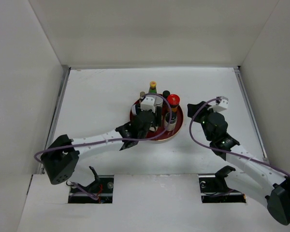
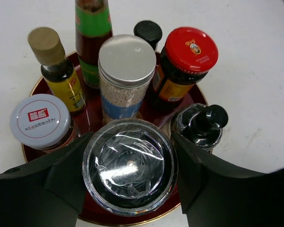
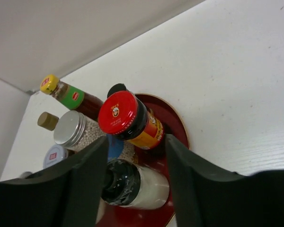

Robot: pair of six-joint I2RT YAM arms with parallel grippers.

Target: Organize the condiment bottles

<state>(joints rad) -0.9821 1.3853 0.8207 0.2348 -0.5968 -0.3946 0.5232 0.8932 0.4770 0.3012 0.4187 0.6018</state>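
Table (image 1: 101, 92), white and walled on 3 sides, carries everything. Left arm (image 1: 96, 141) reaches across it to the dark red round tray (image 3: 176, 124), and in the overhead view its wrist and gripper cover the tray's left half. Right arm (image 1: 246, 164) ends just beside the tray's right rim, not touching it.

All 8 condiment bottles (image 1: 173, 100) that can be counted stand upright on the tray, packed close. Tallest is the green-labelled bottle (image 3: 71, 95) at the back; its yellow cap is cut off in the left wrist view. Next come the silver-lidded jar (image 2: 125, 75) of pale grains in the middle, the red-capped jar (image 2: 187, 61) to its right, and the tan-capped bottle (image 2: 57, 66) to its left. A white-lidded jar (image 2: 40, 120) sits at the left rim and a film-wrapped black-spouted bottle (image 2: 201, 125) at the right. A black cap (image 2: 148, 32) shows between the back bottles; its body is hidden.

Left gripper (image 2: 131, 142) is clamped on the clear-topped jar (image 2: 130, 165) at the tray's near edge, with a finger against each side. The jar's contents cannot be seen from above. Right gripper (image 3: 136, 139) is spread, grasping nothing.
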